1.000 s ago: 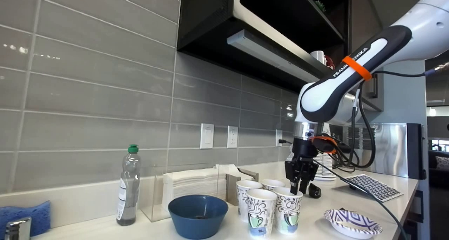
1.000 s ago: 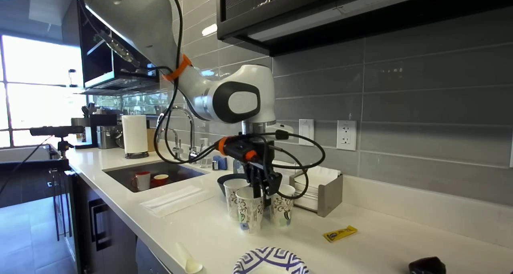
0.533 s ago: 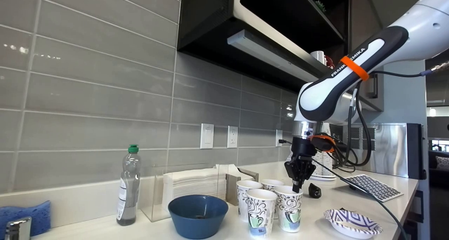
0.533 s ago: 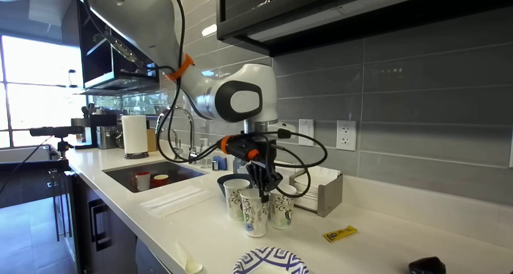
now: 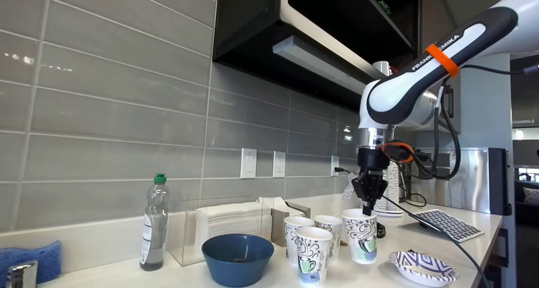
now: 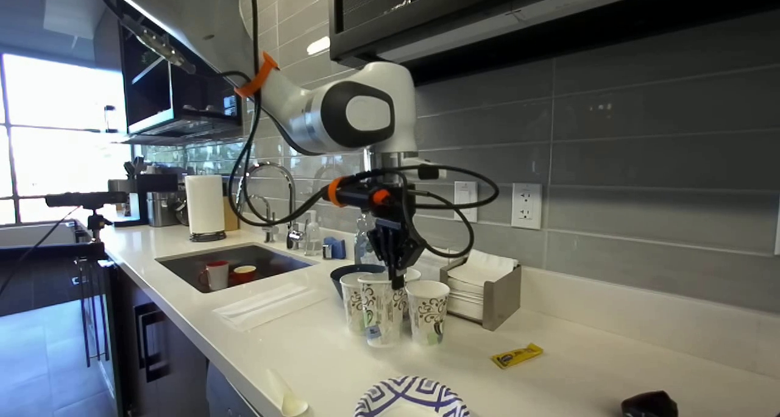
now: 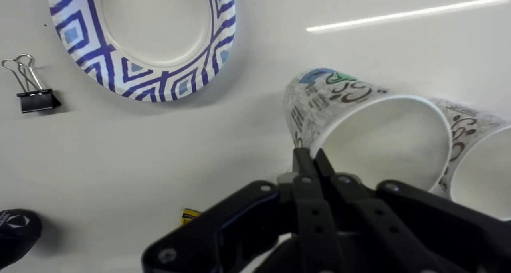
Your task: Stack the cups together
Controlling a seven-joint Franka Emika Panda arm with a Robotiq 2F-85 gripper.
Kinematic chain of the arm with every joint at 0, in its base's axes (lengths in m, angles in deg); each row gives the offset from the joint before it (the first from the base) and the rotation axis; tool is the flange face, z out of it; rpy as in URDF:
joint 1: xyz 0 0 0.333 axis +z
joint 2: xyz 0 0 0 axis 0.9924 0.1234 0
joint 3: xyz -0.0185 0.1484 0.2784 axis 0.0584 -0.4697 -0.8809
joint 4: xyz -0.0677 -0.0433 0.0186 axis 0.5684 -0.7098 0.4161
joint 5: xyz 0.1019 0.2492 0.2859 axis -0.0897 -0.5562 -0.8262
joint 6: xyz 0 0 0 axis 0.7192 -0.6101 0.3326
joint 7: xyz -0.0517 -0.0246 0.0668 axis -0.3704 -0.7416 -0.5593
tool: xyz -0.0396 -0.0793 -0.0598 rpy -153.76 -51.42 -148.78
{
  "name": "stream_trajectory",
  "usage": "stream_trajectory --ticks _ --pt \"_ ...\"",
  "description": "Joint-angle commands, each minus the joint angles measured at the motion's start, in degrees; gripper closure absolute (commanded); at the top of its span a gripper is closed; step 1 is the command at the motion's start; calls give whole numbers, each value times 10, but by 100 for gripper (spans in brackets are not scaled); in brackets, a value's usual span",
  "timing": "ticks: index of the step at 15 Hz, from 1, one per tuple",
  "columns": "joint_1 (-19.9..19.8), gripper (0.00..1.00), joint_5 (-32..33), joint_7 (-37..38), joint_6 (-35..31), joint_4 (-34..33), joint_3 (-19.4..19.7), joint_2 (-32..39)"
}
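White paper with dark scrolled print is what the gripper (image 7: pixel 312 155) has hold of: its tips are pressed together over the rim of the held cup (image 5: pixel 361 239), one finger inside and one outside, nothing but the thin wall between them. In the wrist view the pinch sits close to nine o'clock on that rim. The cup appears raised from the counter (image 7: pixel 179 153), though no sure gap shows beneath, and it seems to lean a little.

Counting clock hours from it in an exterior view, the rear cup (image 5: pixel 335 235) stands upright at nine, the front cup (image 5: pixel 313 258) between eight and nine, and the bowl-side cup (image 5: pixel 291 239) farther out at nine; a patterned paper bowl (image 5: pixel 425 260) lies at four. Well beyond, toward nine, come the blue bowl (image 5: pixel 238 273) and a green-capped bottle (image 5: pixel 156 225).

The step in hand looks like carrying this cup into a neighbour; none of the four visibly sits in another. To do it well, raise the foot clear over the standing rims before any sideways travel, since light paper likely tips at a brush. Come in slowly toward nine and centre the narrow foot over the chosen mouth. Lower straight; the outer finger could catch the lower rim, so part the tips just before the cup seats.
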Motion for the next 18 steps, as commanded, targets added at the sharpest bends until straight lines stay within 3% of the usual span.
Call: stream_trajectory --ticks 1,7,18 --pt "2 99 14 -7 65 -20 -8 -44" --pt "17 99 -14 -53 104 -105 -10 -40" --pt "12 99 -138 -174 99 -232 -4 89"
